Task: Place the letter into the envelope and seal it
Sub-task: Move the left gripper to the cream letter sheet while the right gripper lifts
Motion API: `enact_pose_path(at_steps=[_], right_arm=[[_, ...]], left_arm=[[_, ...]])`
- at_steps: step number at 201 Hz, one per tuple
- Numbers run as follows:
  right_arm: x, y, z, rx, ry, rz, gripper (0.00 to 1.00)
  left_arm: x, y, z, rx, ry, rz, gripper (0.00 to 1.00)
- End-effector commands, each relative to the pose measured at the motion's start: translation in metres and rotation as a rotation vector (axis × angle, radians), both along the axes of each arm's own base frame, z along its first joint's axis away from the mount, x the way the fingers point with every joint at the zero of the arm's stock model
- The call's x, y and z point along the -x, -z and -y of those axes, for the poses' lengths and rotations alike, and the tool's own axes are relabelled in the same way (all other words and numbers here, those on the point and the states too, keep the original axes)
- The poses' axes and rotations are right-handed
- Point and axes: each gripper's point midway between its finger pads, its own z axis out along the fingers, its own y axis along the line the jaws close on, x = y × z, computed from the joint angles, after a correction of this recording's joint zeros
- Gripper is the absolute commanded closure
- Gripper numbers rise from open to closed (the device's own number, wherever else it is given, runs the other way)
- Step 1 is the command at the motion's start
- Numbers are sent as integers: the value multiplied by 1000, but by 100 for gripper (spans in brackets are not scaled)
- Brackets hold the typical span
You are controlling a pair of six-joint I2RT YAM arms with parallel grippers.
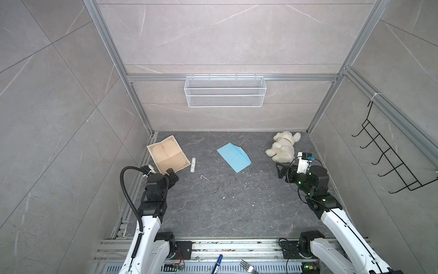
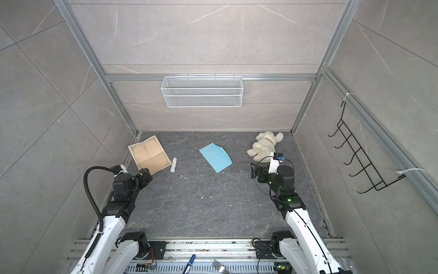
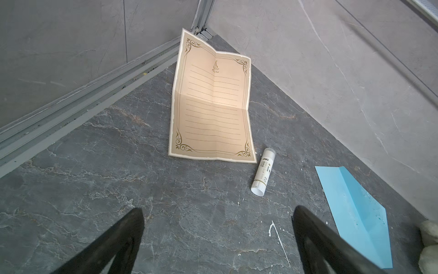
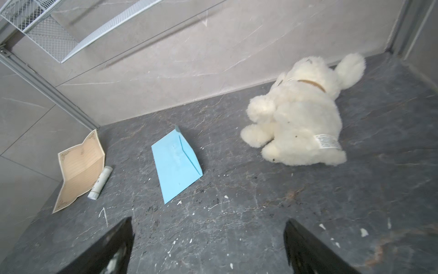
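Top views. The left gripper (image 1: 172,174) hangs low on a forward-bent arm, jaws spread wide and holding nothing. It overlaps the near corner of the letter (image 1: 168,154); contact cannot be told. The right gripper (image 1: 280,171), equally wide and empty, sits to the right of the envelope (image 1: 234,156). The letter lies unfolded, well left of the envelope. A glue stick (image 1: 193,164) lies between them, just beside the letter. A plush toy (image 1: 283,147) lies right of the envelope. A mesh basket (image 1: 225,91) hangs on the wall beyond the envelope. The envelope's flap is folded out, and the letter is outside it.

Left wrist view. The jaws stand wide over bare floor (image 3: 94,180), short of the letter (image 3: 211,106). The sheet shows ruled lines and a sailboat emblem with unreadable script. The glue stick (image 3: 263,172) reads "deli" and "GLUE STICK".

Right wrist view. The jaws stand wide, short of the envelope (image 4: 176,163). The plush toy's tag (image 4: 327,141) carries print too small to read.
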Motion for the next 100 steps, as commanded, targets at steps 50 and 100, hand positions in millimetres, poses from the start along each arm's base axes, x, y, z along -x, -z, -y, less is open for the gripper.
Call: enact_pose_path(at_steps=[50,100], right_arm=[[21,-19,-22,-61,-139,-2,1],[37,-21,-25,-45,-175,15,1]], left_arm=[[-16,27,-4,193,-26,-66,0],[-29,44,-10,278,-26,-121,0]])
